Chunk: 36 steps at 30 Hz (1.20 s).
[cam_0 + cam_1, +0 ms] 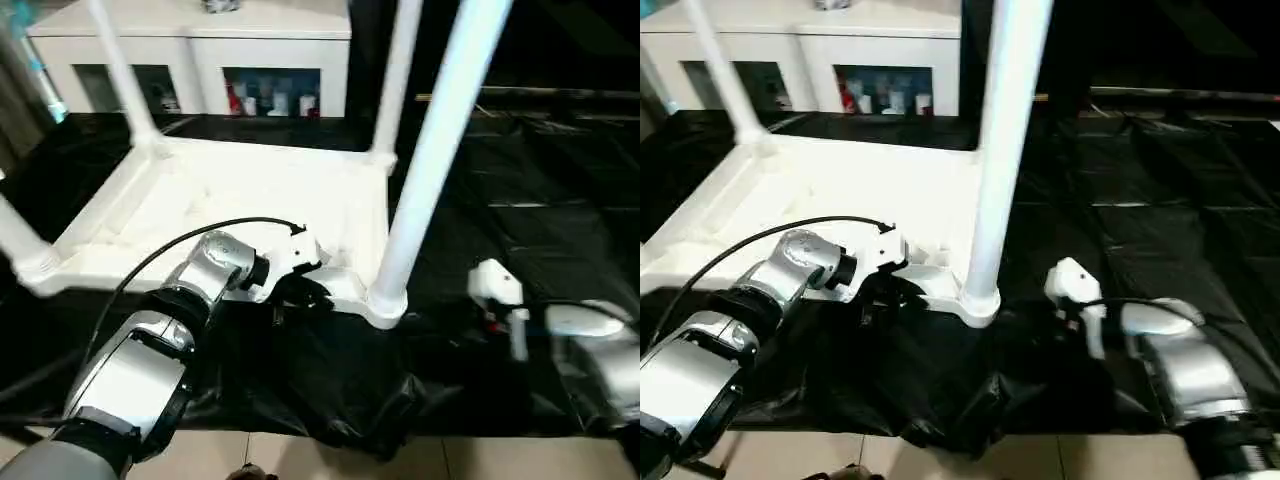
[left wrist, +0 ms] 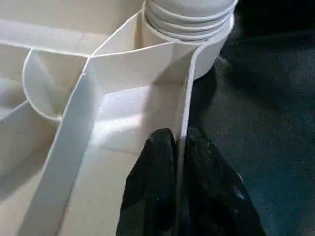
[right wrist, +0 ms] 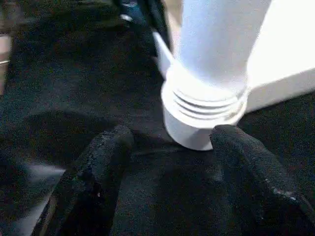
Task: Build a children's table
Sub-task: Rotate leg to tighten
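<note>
Silver forearms reached over the pale floor edge onto a black plastic sheet (image 1: 540,200). Left jaws (image 2: 180,147) pinched the thin rim of the upturned white plastic tabletop (image 1: 230,200), close beside the near corner's white tapered tube leg (image 1: 435,150). Right jaws (image 3: 172,142) stood open, holding nothing, facing that leg's ribbed socket; bare sheet lay beyond them. Farther off stood a white glass-doored cabinet (image 1: 190,40); no writing was readable.

One upturned tabletop (image 1: 230,200), four legs (image 1: 440,150) standing in it, one cabinet (image 1: 190,45), two hands (image 2: 182,162).
</note>
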### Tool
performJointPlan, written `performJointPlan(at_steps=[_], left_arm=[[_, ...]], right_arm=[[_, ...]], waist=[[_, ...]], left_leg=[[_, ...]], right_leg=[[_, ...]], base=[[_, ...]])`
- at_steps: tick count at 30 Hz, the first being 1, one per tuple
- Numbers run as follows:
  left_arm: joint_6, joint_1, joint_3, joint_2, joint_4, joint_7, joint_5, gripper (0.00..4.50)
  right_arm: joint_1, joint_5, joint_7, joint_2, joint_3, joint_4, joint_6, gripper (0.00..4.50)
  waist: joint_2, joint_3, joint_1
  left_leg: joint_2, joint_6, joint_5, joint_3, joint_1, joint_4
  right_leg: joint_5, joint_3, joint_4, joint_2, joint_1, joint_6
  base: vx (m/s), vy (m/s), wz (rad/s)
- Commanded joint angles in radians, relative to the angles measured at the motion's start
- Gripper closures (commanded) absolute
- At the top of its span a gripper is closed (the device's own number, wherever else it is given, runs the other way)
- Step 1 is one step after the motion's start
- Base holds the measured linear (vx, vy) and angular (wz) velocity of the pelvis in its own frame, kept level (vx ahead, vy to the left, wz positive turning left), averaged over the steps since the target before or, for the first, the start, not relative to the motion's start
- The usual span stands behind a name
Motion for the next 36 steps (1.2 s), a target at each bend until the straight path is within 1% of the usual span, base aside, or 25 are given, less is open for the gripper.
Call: performJointPlan(at_steps=[1,4,6,7,8,9,10,11,12,13,15,16,17,19,21,23,24,27,29,30,31,32,33,34,36], left_arm=[[0.071,0.056,0.031,0.008,-0.013,0.105,-0.014,4.37],[0.103,0.08,0.037,0.012,-0.051,0.135,-0.008,4.45],[0.135,0.129,0.05,0.013,-0.147,0.142,-0.019,4.49],[0.151,0.157,0.055,0.013,-0.205,0.138,-0.026,4.49],[0.146,0.189,0.055,0.014,-0.267,0.124,-0.034,4.49],[0.149,0.217,0.053,0.015,-0.321,0.11,-0.041,4.49],[0.148,0.233,0.05,0.016,-0.349,0.105,-0.042,4.49],[0.156,0.25,0.043,0.019,-0.375,0.105,-0.04,4.5],[0.175,0.26,0.035,0.022,-0.392,0.114,-0.034,4.5],[0.175,0.266,0.027,0.026,-0.395,0.117,-0.026,4.5],[0.18,0.275,0.019,0.03,-0.406,0.123,-0.014,4.5],[0.19,0.283,0.02,0.032,-0.425,0.126,-0.011,4.5],[0.198,0.289,0.023,0.032,-0.44,0.128,-0.011,4.5],[0.202,0.297,0.027,0.034,-0.468,0.129,-0.011,4.5],[0.199,0.297,0.029,0.035,-0.475,0.124,-0.013,4.5],[0.181,0.29,0.025,0.038,-0.476,0.103,-0.016,4.5],[0.18,0.29,0.024,0.038,-0.476,0.102,-0.017,4.5],[0.161,0.278,0.017,0.043,-0.463,0.083,-0.013,4.5],[0.162,0.278,0.016,0.044,-0.464,0.08,-0.012,4.5],[0.165,0.277,0.016,0.045,-0.466,0.076,-0.013,4.5],[0.164,0.275,0.016,0.046,-0.466,0.072,-0.013,4.5],[0.161,0.273,0.016,0.046,-0.464,0.07,-0.012,4.5],[0.158,0.269,0.017,0.047,-0.46,0.067,-0.012,4.5],[0.156,0.266,0.017,0.048,-0.456,0.066,-0.011,4.5],[0.153,0.262,0.02,0.049,-0.453,0.066,-0.011,4.5]], right_arm=[[-0.017,-0.027,-0.063,0.012,-0.024,0.029,-0.036,1.54],[-0.022,-0.035,-0.093,0.025,-0.029,0.046,-0.058,1.54],[-0.043,-0.03,-0.15,0.056,-0.058,0.082,-0.085,1.54],[-0.054,-0.022,-0.176,0.074,-0.073,0.101,-0.097,1.54],[-0.06,-0.014,-0.187,0.086,-0.081,0.115,-0.11,1.54],[-0.064,-0.003,-0.186,0.096,-0.086,0.122,-0.114,1.54],[-0.065,0.018,-0.171,0.103,-0.09,0.122,-0.103,1.54],[-0.065,0.038,-0.155,0.11,-0.093,0.125,-0.096,1.37],[-0.067,0.053,-0.143,0.115,-0.094,0.128,-0.088,1.27],[-0.067,0.056,-0.133,0.115,-0.09,0.131,-0.089,1.2],[-0.069,0.046,-0.11,0.11,-0.074,0.142,-0.106,1.15],[-0.072,0.045,-0.103,0.113,-0.073,0.148,-0.111,1.02],[-0.076,0.046,-0.097,0.118,-0.071,0.151,-0.112,0.81],[-0.088,0.036,-0.091,0.127,-0.058,0.157,-0.128,0.77],[-0.098,0.028,-0.08,0.132,-0.043,0.162,-0.138,0.77],[-0.133,-0.012,-0.085,0.147,-0.008,0.207,-0.173,0.77],[-0.134,-0.014,-0.086,0.147,-0.007,0.21,-0.174,0.77],[-0.181,-0.051,-0.108,0.177,0.013,0.284,-0.218,0.77],[-0.19,-0.058,-0.111,0.183,0.019,0.301,-0.227,0.77],[-0.196,-0.062,-0.111,0.184,0.022,0.312,-0.232,0.77],[-0.204,-0.068,-0.113,0.185,0.026,0.327,-0.238,0.77],[-0.209,-0.069,-0.111,0.185,0.028,0.337,-0.244,0.77],[-0.218,-0.066,-0.105,0.189,0.027,0.355,-0.253,0.77],[-0.225,-0.063,-0.1,0.192,0.024,0.369,-0.26,0.93],[-0.235,-0.062,-0.094,0.196,0.022,0.386,-0.269,1.03]], waist=[[-0.02,-0.075,0.006],[-0.019,-0.072,-0.002],[-0.021,-0.072,-0.007],[-0.028,-0.072,-0.014],[-0.029,-0.07,-0.019],[-0.024,-0.073,-0.018],[-0.028,-0.071,-0.023],[-0.026,-0.072,-0.023],[-0.026,-0.073,-0.022],[-0.025,-0.072,-0.022],[-0.027,-0.072,-0.022],[-0.03,-0.071,-0.023],[-0.027,-0.072,-0.025],[-0.028,-0.072,-0.027],[-0.029,-0.073,-0.028],[-0.03,-0.074,-0.031],[-0.03,-0.073,-0.031],[-0.027,-0.074,-0.03],[-0.027,-0.075,-0.028],[-0.03,-0.077,-0.027],[-0.029,-0.077,-0.026],[-0.034,-0.077,-0.026],[-0.034,-0.077,-0.024],[-0.033,-0.075,-0.025],[-0.033,-0.073,-0.025]], left_leg=[[0.041,0.08,-0.148,-0.028,0.005,-0.058],[0.036,0.092,-0.145,-0.026,0.003,-0.056],[0.036,0.094,-0.143,-0.025,0.002,-0.056],[0.04,0.092,-0.143,-0.026,0.002,-0.059],[0.037,0.096,-0.146,-0.024,0.004,-0.057],[0.042,0.092,-0.145,-0.027,0.005,-0.058],[0.042,0.101,-0.141,-0.026,0.002,-0.059],[0.042,0.105,-0.143,-0.023,0.006,-0.058],[0.044,0.108,-0.139,-0.023,0.006,-0.058],[0.044,0.111,-0.137,-0.024,0.004,-0.059],[0.043,0.11,-0.141,-0.023,0.005,-0.06],[0.043,0.108,-0.141,-0.024,0.003,-0.06],[0.044,0.105,-0.14,-0.025,0.003,-0.061],[0.042,0.104,-0.143,-0.023,0.003,-0.06],[0.043,0.103,-0.139,-0.025,0.002,-0.061],[0.042,0.102,-0.137,-0.024,0.003,-0.06],[0.042,0.101,-0.138,-0.023,0.004,-0.06],[0.043,0.097,-0.134,-0.023,0.005,-0.06],[0.046,0.099,-0.121,-0.023,0.004,-0.061],[0.046,0.102,-0.112,-0.023,0.003,-0.06],[0.046,0.104,-0.108,-0.023,0.003,-0.06],[0.046,0.108,-0.107,-0.022,0.003,-0.06],[0.045,0.107,-0.108,-0.021,0.002,-0.059],[0.044,0.107,-0.111,-0.021,0.001,-0.059],[0.045,0.099,-0.133,-0.022,0.004,-0.06]], right_leg=[[-0.272,0.052,-0.091,-0.099,0.052,-0.173],[-0.301,0.05,-0.097,-0.096,0.052,-0.158],[-0.314,0.051,-0.097,-0.094,0.051,-0.15],[-0.318,0.05,-0.097,-0.097,0.05,-0.153],[-0.342,0.05,-0.1,-0.094,0.046,-0.148],[-0.34,0.052,-0.094,-0.099,0.048,-0.152],[-0.339,0.054,-0.094,-0.098,0.047,-0.152],[-0.34,0.055,-0.096,-0.094,0.043,-0.148],[-0.321,0.057,-0.091,-0.094,0.043,-0.15],[-0.318,0.056,-0.091,-0.094,0.043,-0.15],[-0.318,0.055,-0.091,-0.092,0.042,-0.145],[-0.321,0.055,-0.09,-0.095,0.044,-0.143],[-0.324,0.056,-0.091,-0.096,0.044,-0.142],[-0.321,0.056,-0.093,-0.096,0.043,-0.141],[-0.31,0.056,-0.09,-0.096,0.044,-0.146],[-0.301,0.056,-0.089,-0.095,0.042,-0.151],[-0.303,0.056,-0.089,-0.095,0.041,-0.153],[-0.285,0.058,-0.087,-0.095,0.04,-0.163],[-0.244,0.06,-0.08,-0.096,0.042,-0.174],[-0.219,0.061,-0.077,-0.096,0.044,-0.178],[-0.209,0.06,-0.075,-0.096,0.045,-0.181],[-0.204,0.06,-0.074,-0.098,0.045,-0.185],[-0.212,0.06,-0.075,-0.098,0.045,-0.186],[-0.22,0.06,-0.076,-0.097,0.045,-0.184],[-0.262,0.059,-0.082,-0.099,0.044,-0.173]], base=[[0.0,0.0,0.0],[0.0,0.0,0.0],[0.0,0.0,0.0],[0.0,0.0,0.0],[0.0,0.0,0.0],[0.0,0.0,0.0],[0.0,0.0,0.0],[0.0,0.0,0.0],[0.0,0.0,0.0],[0.0,0.0,0.0],[0.0,0.0,0.0],[0.0,0.0,0.0],[0.0,0.0,0.0],[0.0,0.0,0.0],[0.0,0.0,0.0],[0.0,0.0,0.0],[0.0,0.0,0.0],[0.0,0.0,0.0],[0.0,0.0,0.0],[0.0,0.0,0.0],[0.0,0.0,0.0],[0.0,0.0,0.0],[0.0,0.0,0.0],[0.0,0.0,0.0],[0.0,0.0,0.0]])
